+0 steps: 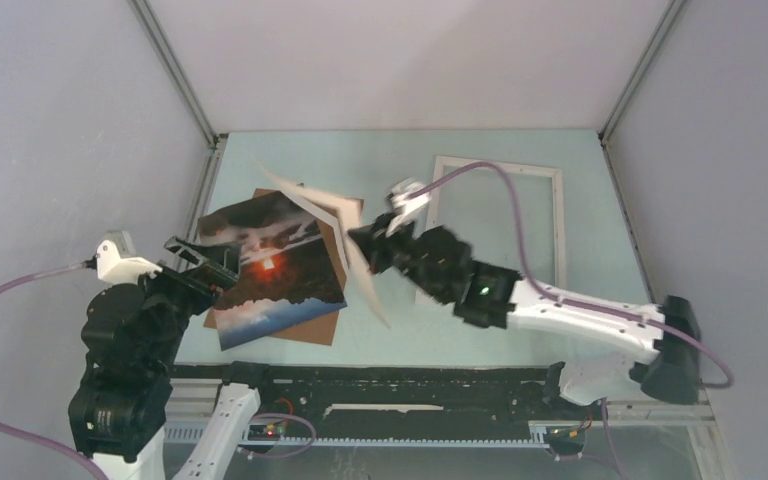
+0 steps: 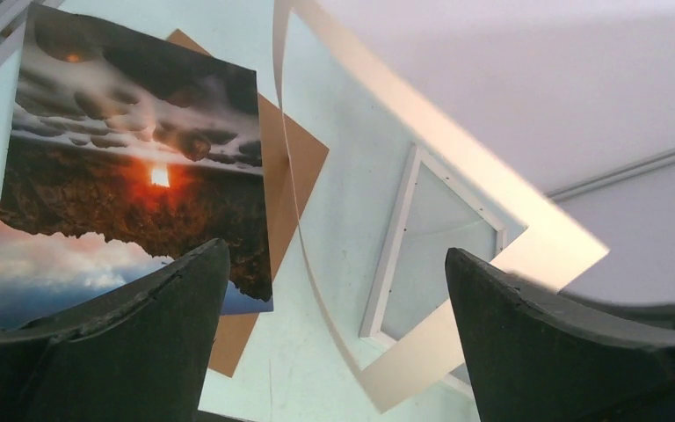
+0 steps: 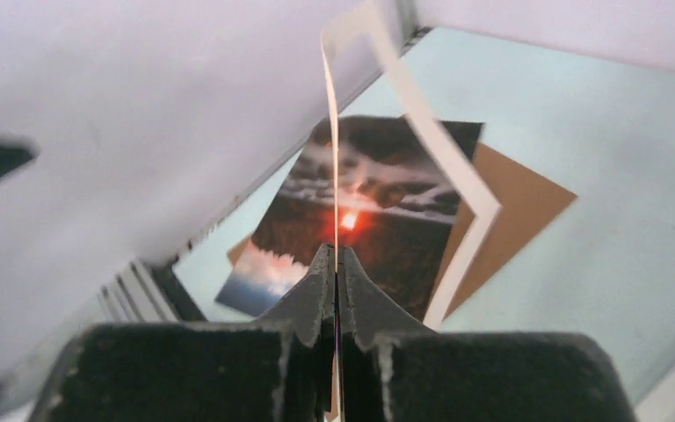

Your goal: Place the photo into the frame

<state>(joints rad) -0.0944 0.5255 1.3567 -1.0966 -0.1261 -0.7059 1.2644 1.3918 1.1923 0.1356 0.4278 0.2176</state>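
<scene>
Nearest you, your left end effector [image 2: 336,255] hung with fingers apart over the photo [image 1: 278,268], which lay on a brown board [image 1: 315,328]. Your right end effector [image 3: 336,251] was clamped on a white mat [image 2: 540,242]. Beyond, the frame [image 1: 559,225] lay flat on the surface [image 1: 480,150].

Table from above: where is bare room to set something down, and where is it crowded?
Bare: far strip between back wall and brown board; near strip between board and right arm. Crowded: left, photo on board by the open left claw; centre, right claw pinching the white mat beside the frame.
</scene>
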